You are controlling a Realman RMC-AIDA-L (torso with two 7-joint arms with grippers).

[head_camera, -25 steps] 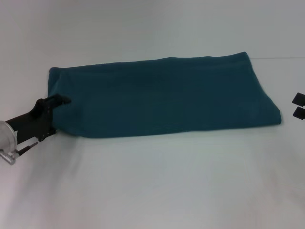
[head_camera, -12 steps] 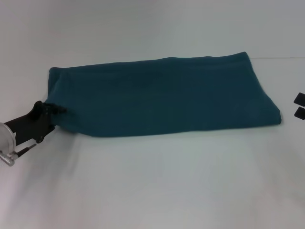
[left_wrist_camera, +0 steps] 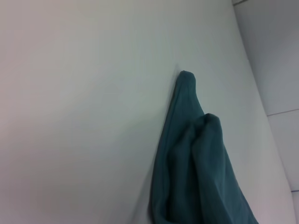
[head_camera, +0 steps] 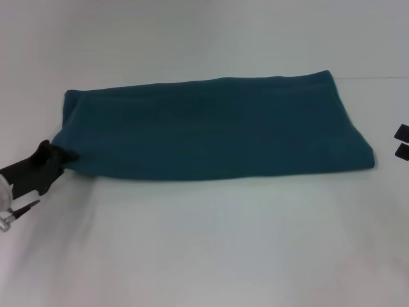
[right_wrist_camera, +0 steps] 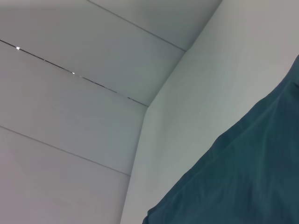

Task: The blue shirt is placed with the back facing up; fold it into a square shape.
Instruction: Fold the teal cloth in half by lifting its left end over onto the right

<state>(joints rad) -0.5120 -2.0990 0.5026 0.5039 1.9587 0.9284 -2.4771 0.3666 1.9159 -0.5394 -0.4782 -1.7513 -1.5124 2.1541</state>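
The blue shirt (head_camera: 214, 128), folded into a long band, lies across the white counter (head_camera: 211, 243). The left gripper (head_camera: 56, 155) is clamped on the band's near-left corner, the cloth stretching away to its right. The right gripper (head_camera: 401, 141) sits just beyond the far end; it is open.

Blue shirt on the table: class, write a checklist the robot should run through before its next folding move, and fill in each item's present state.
1. Blue shirt already folded into a long band: ok.
2. Left claw pinches the band's left end: ok.
3. Right claw on the cloth: not ok; it sits beside the band's right end, apart from it.
4. Layers even at the held end: not ok, bunched in the left wrist view.
5. Square shape reached: not ok.
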